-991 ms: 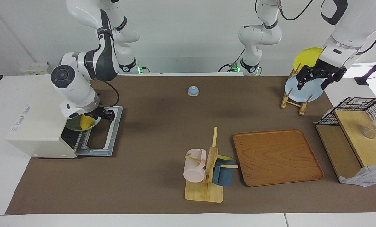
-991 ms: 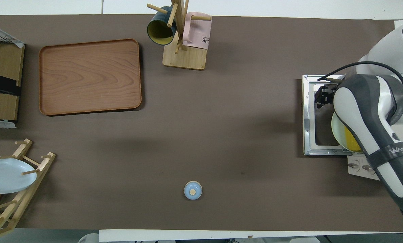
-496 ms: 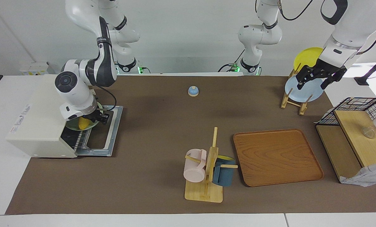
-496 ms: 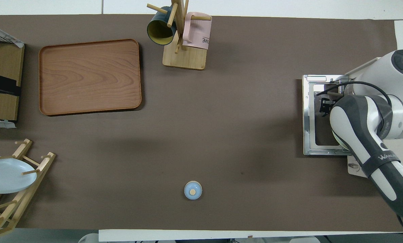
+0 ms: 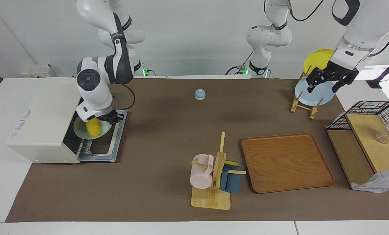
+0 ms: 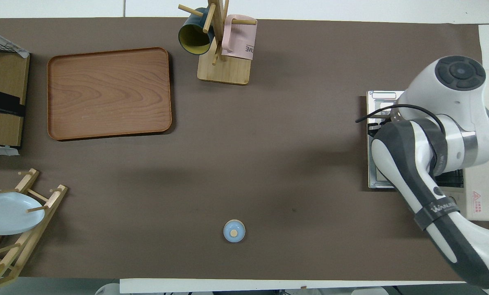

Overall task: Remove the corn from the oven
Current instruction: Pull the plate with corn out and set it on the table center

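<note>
Half done, we judged: the corn (image 5: 93, 128) lay on its plate (image 5: 80, 133) at the oven (image 5: 44, 121) mouth. Our right pincer (image 5: 111, 118) gripped the plate's rim; the left pincer (image 5: 324, 80) waited, spread wide, over the dish rack (image 5: 303, 104).

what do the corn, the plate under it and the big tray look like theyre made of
Corn: probably glossy plastic, given its uniform bright yellow. Plate: pale green, smooth; ceramic or plastic, hard to tell which. Tray: wood or wood-look laminate, with visible grain and a satin sheen.
</note>
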You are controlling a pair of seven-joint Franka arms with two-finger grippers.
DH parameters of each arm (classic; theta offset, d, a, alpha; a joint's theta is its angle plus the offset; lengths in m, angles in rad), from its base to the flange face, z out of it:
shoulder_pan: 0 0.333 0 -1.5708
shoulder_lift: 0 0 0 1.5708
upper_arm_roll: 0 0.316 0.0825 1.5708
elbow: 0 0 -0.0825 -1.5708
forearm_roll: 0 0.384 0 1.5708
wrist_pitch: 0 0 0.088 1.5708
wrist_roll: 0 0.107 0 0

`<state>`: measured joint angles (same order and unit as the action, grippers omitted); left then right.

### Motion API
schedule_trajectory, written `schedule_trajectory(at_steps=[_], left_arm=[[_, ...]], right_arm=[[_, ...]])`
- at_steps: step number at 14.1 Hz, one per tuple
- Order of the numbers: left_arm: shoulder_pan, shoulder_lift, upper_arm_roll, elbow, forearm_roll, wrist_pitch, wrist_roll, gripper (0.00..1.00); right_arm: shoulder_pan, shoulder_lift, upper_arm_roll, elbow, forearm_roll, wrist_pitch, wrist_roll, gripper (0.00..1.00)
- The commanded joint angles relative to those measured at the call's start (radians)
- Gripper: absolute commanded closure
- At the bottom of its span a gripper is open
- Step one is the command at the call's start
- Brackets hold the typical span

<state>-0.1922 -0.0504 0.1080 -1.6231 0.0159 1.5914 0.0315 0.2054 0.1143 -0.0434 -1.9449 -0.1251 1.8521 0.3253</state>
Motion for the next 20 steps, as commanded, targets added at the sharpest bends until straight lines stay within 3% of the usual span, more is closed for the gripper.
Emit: schedule_trajectory(at_steps=[1,3,6,9,10,11,13,14,16,17,18,20], left_arm=[[-0.001,-0.006,0.002,0.005,-0.001,-0.021,0.001,0.0],[-0.001,-0.006,0.001,0.003,-0.001,-0.021,0.001,0.0],[-0.003,-0.006,0.001,0.005,-0.001,-0.021,0.001,0.0],[-0.003,-0.006,0.001,0.005,-0.001,-0.021,0.001,0.0],[-0.003,-0.006,-0.001,0.011,-0.004,-0.024,0.002,0.0],[-0.012,-0.011,-0.008,0.022,-0.002,-0.027,0.008,0.0],[-0.016,-0.032,-0.016,0.009,-0.002,-0.027,0.002,0.0],[-0.01,-0.034,-0.013,0.008,-0.002,-0.028,0.002,0.0],[-0.016,-0.048,-0.014,0.002,-0.002,-0.033,-0.015,0.0],[-0.03,-0.063,-0.019,-0.048,-0.002,-0.01,-0.062,0.0],[-0.08,-0.095,-0.033,-0.146,-0.004,0.08,-0.191,0.0],[-0.247,-0.095,-0.039,-0.32,-0.002,0.267,-0.438,0.0]], right_arm=[[0.18,0.15,0.005,0.292,-0.001,-0.173,0.2,1.0],[0.325,0.314,0.005,0.499,0.021,-0.223,0.38,1.0],[0.472,0.542,0.014,0.746,0.103,-0.161,0.597,1.0],[0.505,0.63,0.06,0.778,0.11,-0.022,0.736,0.97],[0.505,0.633,0.062,0.775,0.111,-0.019,0.756,0.85],[0.503,0.63,0.063,0.781,0.111,-0.054,0.756,0.51],[0.479,0.575,0.059,0.785,0.11,-0.111,0.755,0.27],[0.43,0.518,0.056,0.778,0.101,-0.144,0.738,0.25],[0.277,0.38,0.056,0.631,0.104,-0.223,0.509,0.24],[0.208,0.304,0.057,0.5,0.104,-0.196,0.38,0.31],[0.15,0.222,0.054,0.35,0.102,-0.116,0.273,0.43],[0.062,0.145,0.054,0.142,0.091,0.017,0.136,0.69]])
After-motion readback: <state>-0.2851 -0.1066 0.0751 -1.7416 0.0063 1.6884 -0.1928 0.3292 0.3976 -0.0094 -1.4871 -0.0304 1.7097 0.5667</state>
